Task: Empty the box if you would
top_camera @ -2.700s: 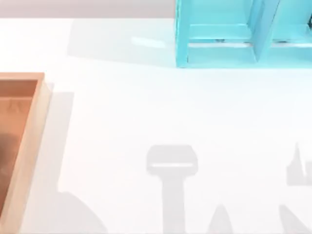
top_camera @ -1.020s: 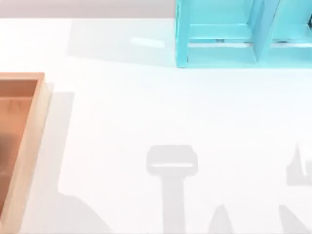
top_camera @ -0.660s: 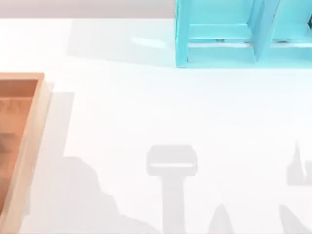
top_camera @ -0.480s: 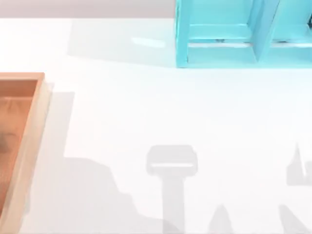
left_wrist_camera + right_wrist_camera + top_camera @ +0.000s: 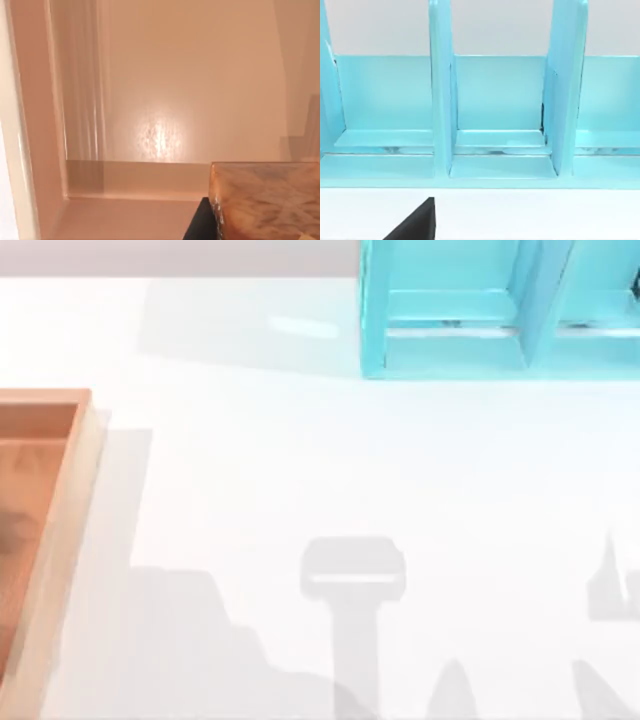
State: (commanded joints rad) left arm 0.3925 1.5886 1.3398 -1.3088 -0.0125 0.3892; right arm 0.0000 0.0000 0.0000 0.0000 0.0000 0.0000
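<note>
The box (image 5: 62, 530) lies at the table's left edge, a shallow wooden tray with a light tan rim and an orange-brown floor; part of it runs out of the top view. The left wrist view looks down into the box's inner corner (image 5: 65, 190) from close by. A brown marbled block-like thing (image 5: 265, 200) sits right against a black part of my left gripper (image 5: 200, 225), above the box floor. Whether it is held I cannot tell. A black part of my right gripper (image 5: 415, 222) faces the turquoise shelf.
A turquoise blue shelf frame (image 5: 450, 340) with upright dividers (image 5: 442, 100) stands at the back right of the white table. Grey arm shadows lie along the table's front edge.
The large shadow at the front left of the table has spread to the right. The dark patch on the box floor has shifted. The right side looks unchanged.
</note>
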